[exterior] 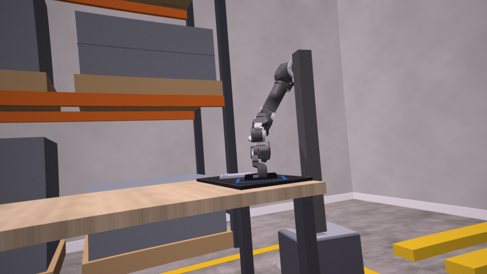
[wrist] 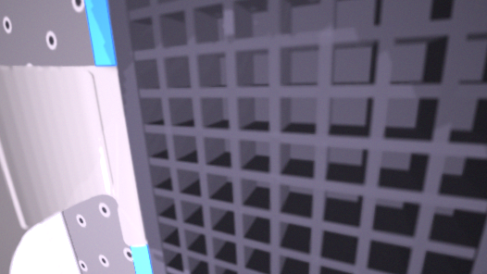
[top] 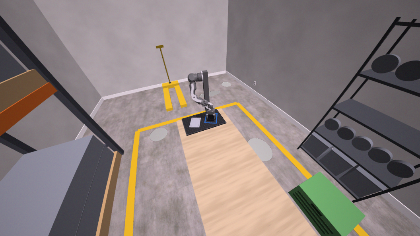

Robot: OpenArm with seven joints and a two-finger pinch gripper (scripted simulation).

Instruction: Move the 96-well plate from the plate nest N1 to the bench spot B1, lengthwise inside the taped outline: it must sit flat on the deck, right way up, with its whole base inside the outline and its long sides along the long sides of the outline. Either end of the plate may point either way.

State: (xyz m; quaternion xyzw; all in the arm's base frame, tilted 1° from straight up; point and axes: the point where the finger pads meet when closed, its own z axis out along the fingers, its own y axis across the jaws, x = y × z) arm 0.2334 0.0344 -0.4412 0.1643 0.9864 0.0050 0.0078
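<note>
The dark 96-well plate (top: 210, 118) lies low within the blue taped outline (top: 216, 118) on the black deck mat (top: 204, 123) at the far end of the bench. My gripper (top: 209, 113) stands straight over the plate and is shut on it. From the side, the gripper (exterior: 260, 172) reaches down to the plate (exterior: 267, 177), which looks level and at deck height. In the wrist view the plate's well grid (wrist: 305, 148) fills the frame, with blue tape (wrist: 99, 32) running along its left edge and one pale finger (wrist: 56, 139) beside it. The pale plate nest (top: 195, 122) lies empty to the left.
The arm's dark post (exterior: 304, 116) rises just behind the mat. The long wooden bench (top: 232, 176) runs toward the camera. A green box (top: 327, 205) sits at its near right corner. Shelving racks stand at both sides of the room.
</note>
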